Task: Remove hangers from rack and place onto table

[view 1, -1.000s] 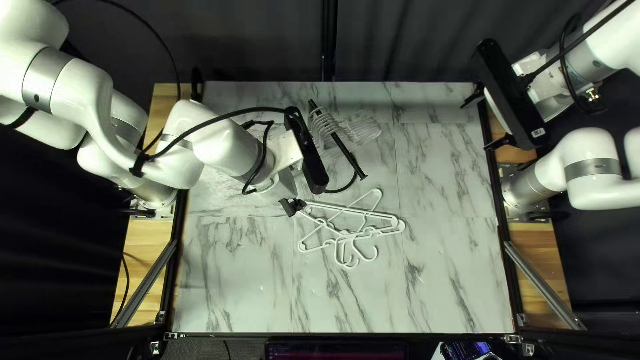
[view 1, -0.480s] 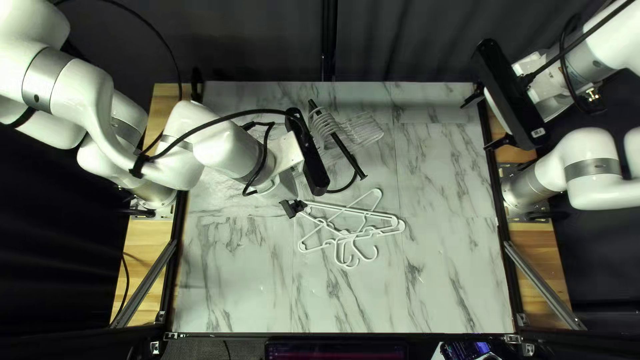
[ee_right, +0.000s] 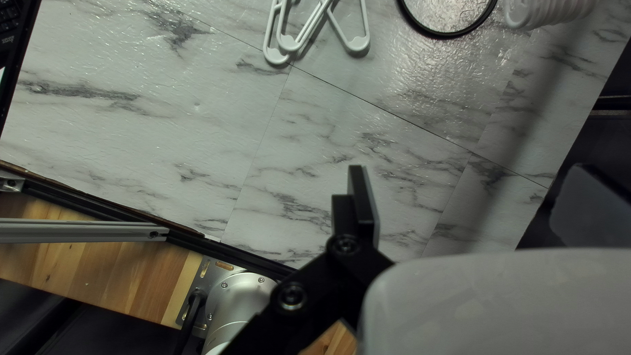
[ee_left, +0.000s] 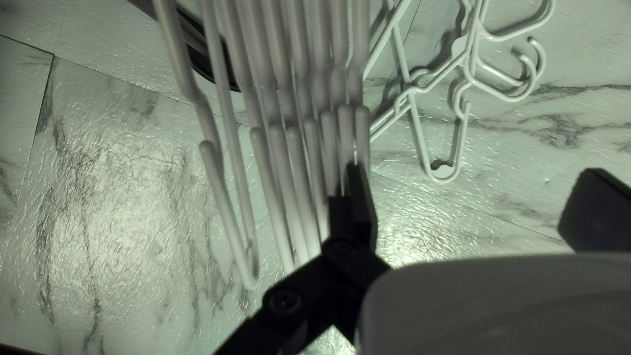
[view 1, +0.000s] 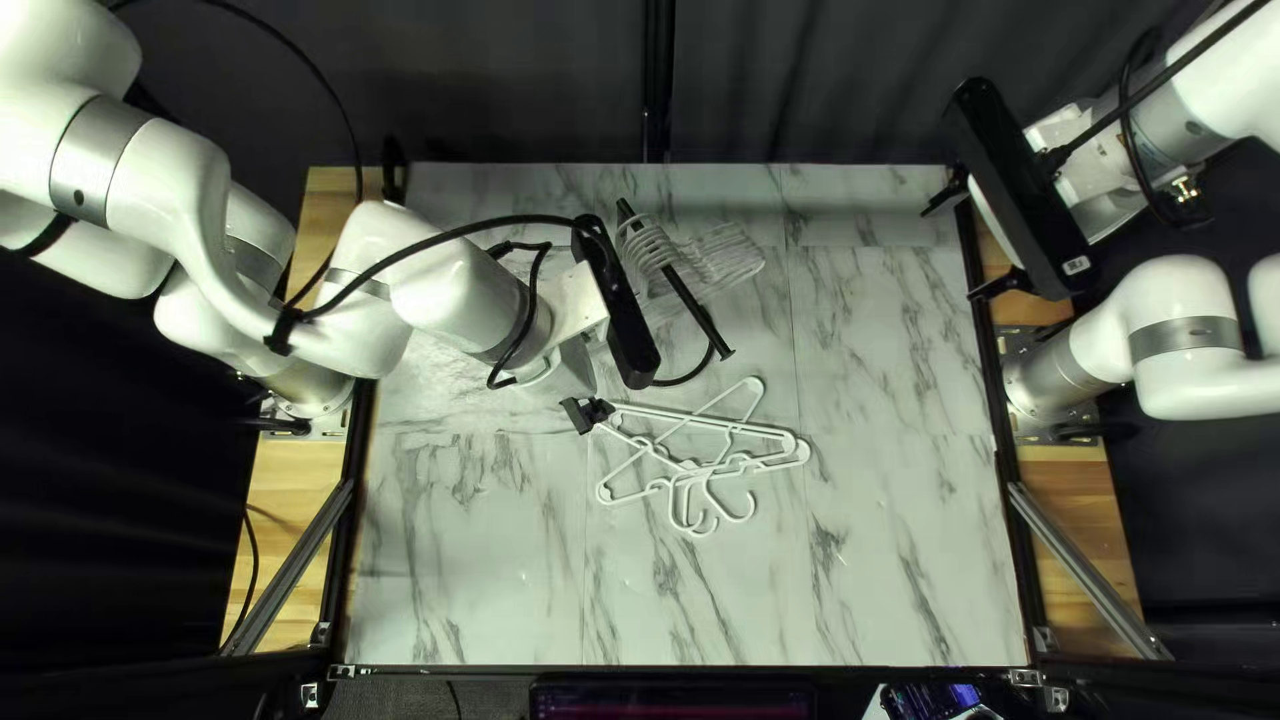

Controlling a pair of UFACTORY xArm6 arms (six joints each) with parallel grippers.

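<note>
In the top left view my left gripper (view 1: 584,414) is low beside the rack (view 1: 687,296), partly hidden by its own wrist. White hangers (view 1: 720,258) hang in a row from the rack's dark bar. Several loose hangers (view 1: 707,470) lie overlapping on the table. Seen from the left wrist, my left gripper (ee_left: 474,187) is open, one finger overlapping the ends of the endmost hanging hangers (ee_left: 302,171); whether it touches them I cannot tell. Loose hangers (ee_left: 468,66) lie beyond. My right gripper (view 1: 972,242) is raised at the table's right edge; its wrist view shows this gripper (ee_right: 474,190) open and empty.
The rack's round black base (ee_right: 442,34) shows in the right wrist view. The marble-patterned table (view 1: 907,534) has dark rails at both sides. A screen (view 1: 674,700) stands at its near edge. A dark curtain (view 1: 534,80) hangs behind.
The hanging hangers have swayed very slightly, and my left wrist has shifted by a hair. My right arm and the loose hangers have stayed in place.
</note>
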